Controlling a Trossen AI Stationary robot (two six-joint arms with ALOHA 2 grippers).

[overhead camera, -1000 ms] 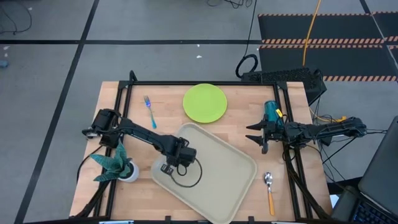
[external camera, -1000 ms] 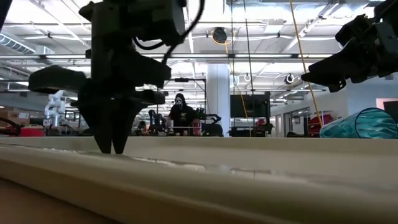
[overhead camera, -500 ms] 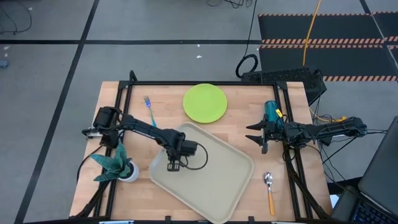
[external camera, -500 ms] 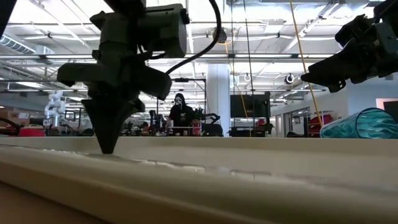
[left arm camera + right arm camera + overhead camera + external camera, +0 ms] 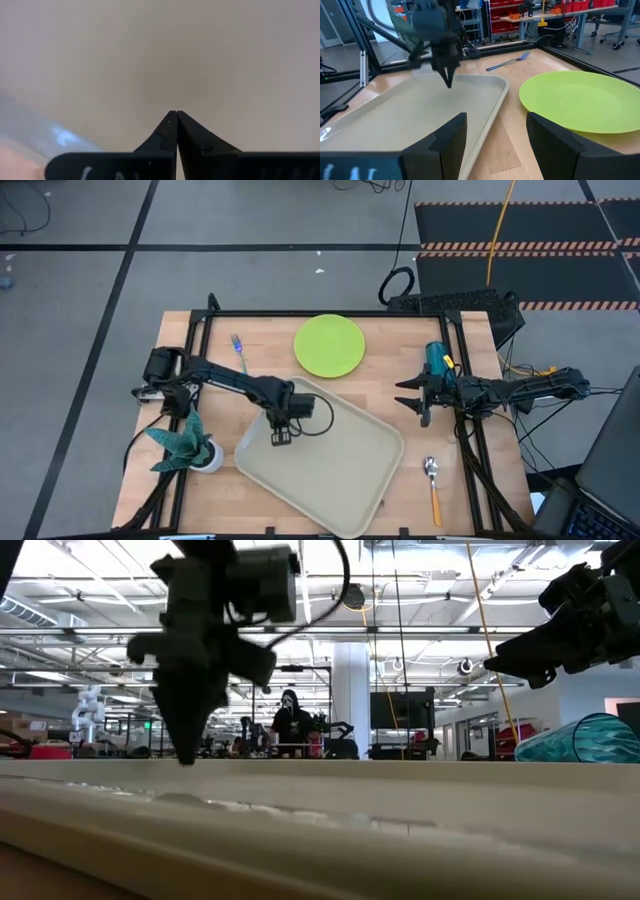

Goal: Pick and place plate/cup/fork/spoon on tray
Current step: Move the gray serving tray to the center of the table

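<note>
While the tray (image 5: 330,470) is lying empty and skewed across the middle of the table (image 5: 180,380), we are seeing nothing of the setting on it yet. Our left gripper (image 5: 279,437) is hanging over the tray's near-left corner, its fingers (image 5: 176,131) pressed tightly together and holding nothing — in the low view their tip is pointing down just above the tray floor. Our right gripper (image 5: 410,402) is waiting at the table's right side with its fingers (image 5: 451,135) standing wide, looking across toward the plate (image 5: 329,345), which is lying flat on the wood just beyond the tray's far edge. The cup (image 5: 436,362) is lying on its side close beside the right arm; the fork (image 5: 240,354) is resting on the wood beyond the tray's left corner, and the spoon (image 5: 433,486) is lying well apart on the right near edge. We are judging the plate to be light, stiff and rather slick, sitting flush with the table — so the rim is the only place to take hold of it, probably where it overhangs nothing and can be tipped. The cup looks thin-walled and likely to roll, so we are favouring a gentle pinch across its wall near the mouth.
</note>
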